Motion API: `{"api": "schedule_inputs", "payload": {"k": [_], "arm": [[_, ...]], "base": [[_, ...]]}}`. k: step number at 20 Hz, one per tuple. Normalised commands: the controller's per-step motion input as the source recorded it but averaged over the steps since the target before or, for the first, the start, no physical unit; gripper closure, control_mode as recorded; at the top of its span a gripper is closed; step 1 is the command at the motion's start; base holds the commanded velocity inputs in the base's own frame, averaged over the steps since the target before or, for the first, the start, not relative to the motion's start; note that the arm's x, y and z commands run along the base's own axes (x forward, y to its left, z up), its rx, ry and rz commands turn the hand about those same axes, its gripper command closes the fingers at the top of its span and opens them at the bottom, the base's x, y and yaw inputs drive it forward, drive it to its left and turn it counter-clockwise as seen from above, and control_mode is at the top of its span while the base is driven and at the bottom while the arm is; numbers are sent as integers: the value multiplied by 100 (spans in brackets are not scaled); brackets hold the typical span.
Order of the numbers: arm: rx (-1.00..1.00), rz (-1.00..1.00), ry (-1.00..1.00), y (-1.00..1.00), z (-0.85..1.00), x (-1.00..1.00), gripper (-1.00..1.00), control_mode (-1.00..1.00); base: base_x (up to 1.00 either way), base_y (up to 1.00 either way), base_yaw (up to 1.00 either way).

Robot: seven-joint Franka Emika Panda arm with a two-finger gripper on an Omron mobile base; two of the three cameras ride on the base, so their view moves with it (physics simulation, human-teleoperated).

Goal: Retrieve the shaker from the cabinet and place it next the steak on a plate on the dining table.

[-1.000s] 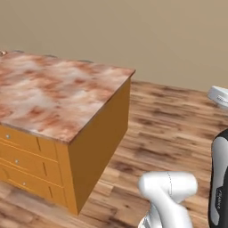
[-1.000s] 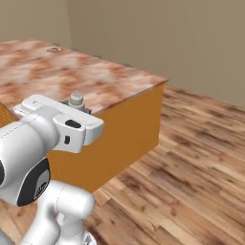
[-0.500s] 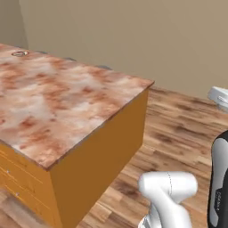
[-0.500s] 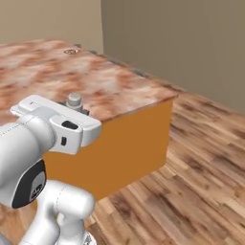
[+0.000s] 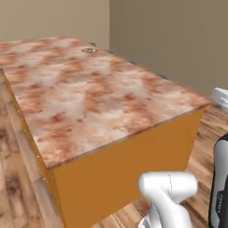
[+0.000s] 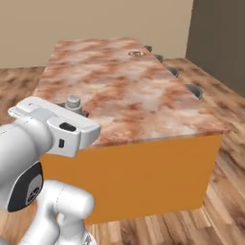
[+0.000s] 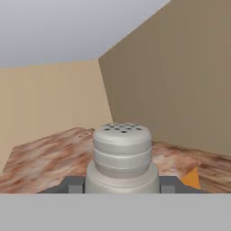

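My gripper [image 7: 122,184] is shut on the shaker [image 7: 122,153], a small grey metal cylinder with a perforated cap, held upright between the dark fingers [image 7: 72,185]. From the right base view the shaker's cap [image 6: 73,101] pokes up above the white hand, over the near left part of the dining table [image 6: 124,95]. Its reddish marbled top [image 5: 89,102] with orange sides stretches away from me. Near its far end lies a small round plate [image 5: 89,50] [image 6: 136,53] [image 7: 85,134]. It is too small to tell whether the steak is on it.
Dark stool seats [image 6: 194,90] line the table's right side. Beige walls meet in a corner behind the table's far end. Wooden floor [image 6: 229,191] surrounds the table. A white object [image 5: 221,95] shows at the right edge of the left base view.
The whole picture has shifted: the base has swung around the table's corner, and I now look along its length. The shaker stays held in the gripper.
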Motion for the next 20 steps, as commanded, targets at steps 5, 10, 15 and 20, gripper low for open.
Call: {"api": "schedule_inputs", "payload": {"k": [5, 10, 15, 20], "arm": [[0, 0, 0, 0, 0, 0, 100, 100], [0, 0, 0, 0, 0, 0, 100, 100], [0, 0, 0, 0, 0, 0, 100, 100], [0, 0, 0, 0, 0, 0, 100, 100]], "base": [[32, -10, 95], [-24, -96, 34], [-25, -100, 11], [-12, -100, 10]]}}
